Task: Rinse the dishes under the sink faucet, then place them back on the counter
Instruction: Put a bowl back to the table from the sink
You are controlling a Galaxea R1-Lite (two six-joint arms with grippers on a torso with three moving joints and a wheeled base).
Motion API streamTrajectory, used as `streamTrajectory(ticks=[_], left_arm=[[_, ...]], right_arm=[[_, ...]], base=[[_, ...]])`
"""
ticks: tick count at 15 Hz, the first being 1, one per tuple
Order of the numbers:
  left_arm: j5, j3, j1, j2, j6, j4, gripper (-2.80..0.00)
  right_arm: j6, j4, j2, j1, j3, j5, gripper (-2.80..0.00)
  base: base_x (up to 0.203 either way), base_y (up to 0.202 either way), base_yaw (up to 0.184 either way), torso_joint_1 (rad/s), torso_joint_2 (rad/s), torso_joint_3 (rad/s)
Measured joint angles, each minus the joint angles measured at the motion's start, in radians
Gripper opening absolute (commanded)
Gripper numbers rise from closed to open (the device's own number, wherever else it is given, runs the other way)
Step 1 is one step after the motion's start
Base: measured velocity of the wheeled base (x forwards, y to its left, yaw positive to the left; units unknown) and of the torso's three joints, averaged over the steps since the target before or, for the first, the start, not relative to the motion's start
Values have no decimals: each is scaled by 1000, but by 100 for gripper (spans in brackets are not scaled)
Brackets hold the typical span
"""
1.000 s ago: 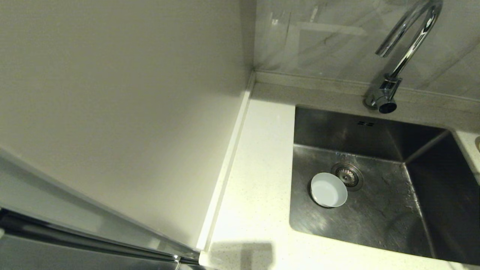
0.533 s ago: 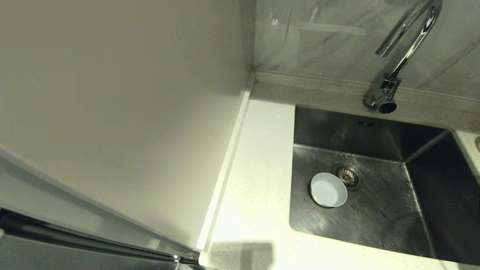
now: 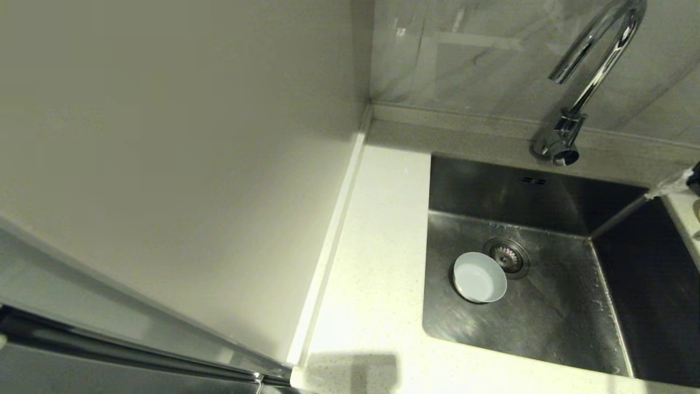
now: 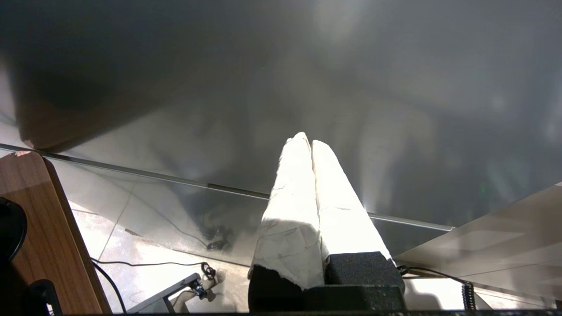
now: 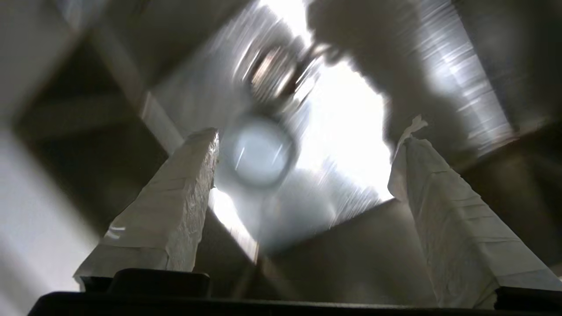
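Observation:
One pale grey-blue dish [image 3: 479, 277] sits upright on the floor of the sink [image 3: 547, 312], touching the left side of the round drain [image 3: 507, 257]. The chrome faucet [image 3: 593, 76] arches over the sink's back edge. In the head view only a white-wrapped fingertip [image 3: 671, 184] of my right gripper shows, at the far right above the sink's right rim. In the right wrist view my right gripper [image 5: 307, 134] is open and empty, with the dish [image 5: 261, 151] far beyond its fingers. My left gripper [image 4: 307, 141] is shut on nothing, parked low away from the counter.
The white speckled counter [image 3: 377, 262] runs as a narrow strip left of the sink, bounded by a plain pale side panel [image 3: 191, 164]. A tiled wall [image 3: 481, 54] rises behind the faucet. Floor and cables show past the left gripper [image 4: 145, 263].
A fingertip of my right gripper has come into the head view at the right edge. The dish in the sink has not moved.

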Motion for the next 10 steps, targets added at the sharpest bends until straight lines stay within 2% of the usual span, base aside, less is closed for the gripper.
streamTrajectory(ticks=[2, 4, 7, 10], left_arm=[[0, 0, 0, 0, 0, 0, -280], [0, 0, 0, 0, 0, 0, -280], [0, 0, 0, 0, 0, 0, -280], [0, 0, 0, 0, 0, 0, -280]], right_arm=[[-33, 27, -39, 179, 71, -2, 0], [-125, 36, -63, 280, 183, -11, 0], [-316, 30, -38, 328, 283, -70, 0], [-409, -90, 56, 344, 298, -124, 0]], base=[[0, 0, 0, 0, 0, 0], [0, 0, 0, 0, 0, 0], [0, 0, 0, 0, 0, 0], [0, 0, 0, 0, 0, 0]])
